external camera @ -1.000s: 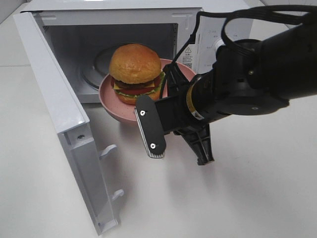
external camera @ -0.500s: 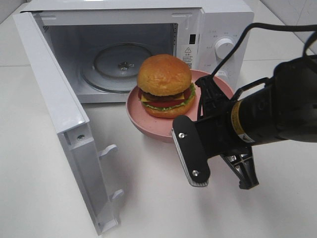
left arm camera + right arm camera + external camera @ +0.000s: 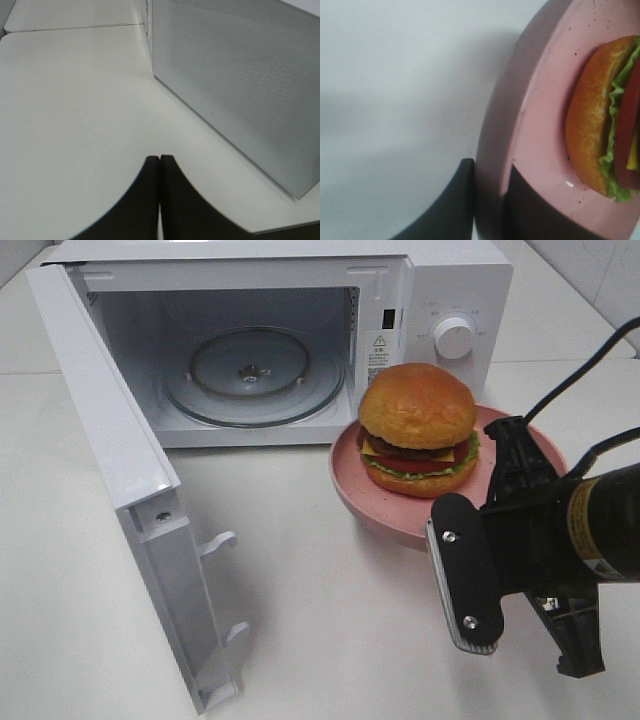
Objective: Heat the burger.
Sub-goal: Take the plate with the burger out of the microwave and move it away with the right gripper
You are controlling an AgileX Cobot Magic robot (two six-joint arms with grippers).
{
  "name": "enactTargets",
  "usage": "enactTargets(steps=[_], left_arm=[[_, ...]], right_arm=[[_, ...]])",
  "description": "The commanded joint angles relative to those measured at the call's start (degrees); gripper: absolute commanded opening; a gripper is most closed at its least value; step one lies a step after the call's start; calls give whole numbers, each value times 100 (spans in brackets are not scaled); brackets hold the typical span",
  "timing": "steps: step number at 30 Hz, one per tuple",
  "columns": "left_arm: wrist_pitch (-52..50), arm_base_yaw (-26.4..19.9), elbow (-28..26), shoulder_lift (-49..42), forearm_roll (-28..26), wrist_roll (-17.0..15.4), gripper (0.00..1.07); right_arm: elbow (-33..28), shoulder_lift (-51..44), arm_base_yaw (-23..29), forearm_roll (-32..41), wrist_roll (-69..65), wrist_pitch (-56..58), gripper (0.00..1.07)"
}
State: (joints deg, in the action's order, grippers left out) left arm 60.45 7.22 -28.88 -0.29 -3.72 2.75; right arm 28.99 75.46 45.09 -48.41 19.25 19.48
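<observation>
Pink plate [image 3: 352, 480] rim is pinched in my right hand [image 3: 490, 200], burger [image 3: 418, 430] at centre-right before the open microwave [image 3: 250, 300]; I'd keep it level moving away.

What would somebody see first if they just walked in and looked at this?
Probably the big burger sitting on a pink plate, which the right gripper pinches by its rim, in front of the microwave's knob side. Next, the white microwave behind it, with its door swung wide open and its glass turntable bare.
</observation>
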Motion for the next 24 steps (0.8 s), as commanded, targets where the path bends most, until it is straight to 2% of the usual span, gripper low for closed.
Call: enactTargets(steps=[1,17,24], left_arm=[[-86,0,23,-132,11,-6,0],[-86,0,23,-132,11,-6,0],[-86,0,23,-132,11,-6,0]], right_arm=[[-80,-172,-46,-34,-625,120,0],[-74,-92,-57,23,-2882,1180,0],[-46,647,-63,-143,-3827,1667,0]])
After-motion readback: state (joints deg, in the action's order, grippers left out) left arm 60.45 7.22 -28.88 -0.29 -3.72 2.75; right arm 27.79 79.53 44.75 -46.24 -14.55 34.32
